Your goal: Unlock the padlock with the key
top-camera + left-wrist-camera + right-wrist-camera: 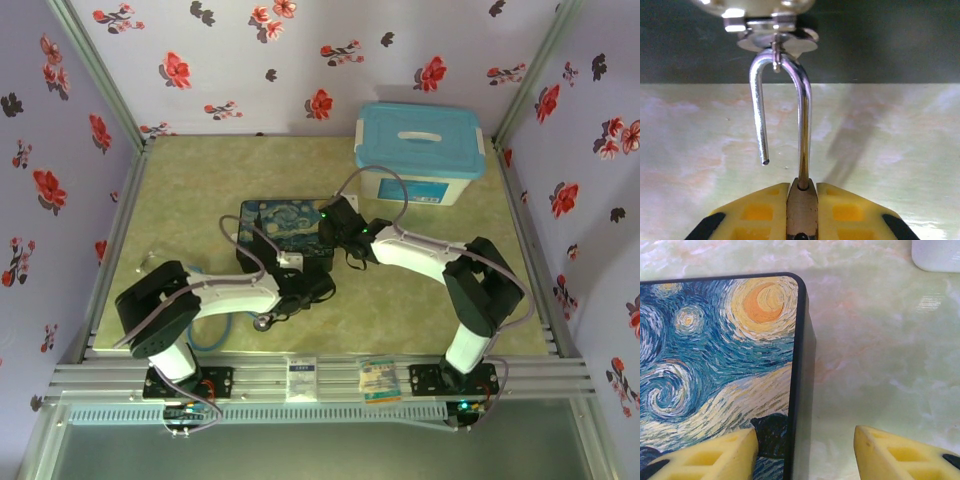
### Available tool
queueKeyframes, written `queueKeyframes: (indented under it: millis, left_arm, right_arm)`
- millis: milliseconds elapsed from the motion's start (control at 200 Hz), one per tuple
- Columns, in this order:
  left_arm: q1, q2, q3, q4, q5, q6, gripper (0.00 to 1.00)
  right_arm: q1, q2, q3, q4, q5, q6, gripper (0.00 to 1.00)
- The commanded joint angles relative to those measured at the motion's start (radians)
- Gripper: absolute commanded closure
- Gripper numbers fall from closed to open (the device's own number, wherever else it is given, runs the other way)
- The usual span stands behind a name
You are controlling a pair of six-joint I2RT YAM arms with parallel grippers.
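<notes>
A dark blue painted tin with a swirling night-sky lid (280,225) sits mid-frame on the pale green marbled table (190,190) in the top view. A white plastic box with a light blue lid (420,150) stands at the upper right, apart from the tin. A round silver disc with a blue tube (262,320) lies at the lower centre, just below the left forearm. Both arms reach in from the lower corners and crowd the tin's near and right sides

The left claw (801,186), at the bottom centre of the left wrist view, is closed tight on the body of the small brass-gold padlock (801,212). Its thin silver shackle (804,125) rises from between the yellow fingers (760,212). The long leg sits in the body and the short leg hangs free. The bend is hooked through a silver latch plate (790,42) on the dark wall at the top of the frame

The right claw (805,435) is open, its fingers well apart and holding nothing. One finger is over the tin's lid at the lower left and the other over bare table at the lower right, with the tin's black edge running between them
</notes>
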Motion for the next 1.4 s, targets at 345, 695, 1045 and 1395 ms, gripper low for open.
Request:
queueKeyframes:
  millis: [345, 695, 1045, 1395]
  left_arm:
    - [-0.136, 0.484, 0.438, -0.44, -0.222, 0.148, 0.77]
    - [-0.147, 0.303, 0.444, -0.352, -0.137, 0.16, 0.46]
    - [-0.084, -0.182, 0.188, -0.11, -0.019, 0.149, 0.38]
    - [0.183, -0.59, -0.139, 0.104, 0.097, 0.172, 0.27]
  right_arm:
    - [-0.023, 0.009, -0.075, -0.022, -0.065, 0.01, 0.46]
    - [-0.059, -0.067, -0.099, 0.003, -0.096, 0.006, 0.45]
    - [-0.131, -0.363, -0.157, -0.025, -0.167, -0.009, 0.41]
    - [0.079, -0.53, -0.347, -0.014, -0.233, 0.107, 0.22]
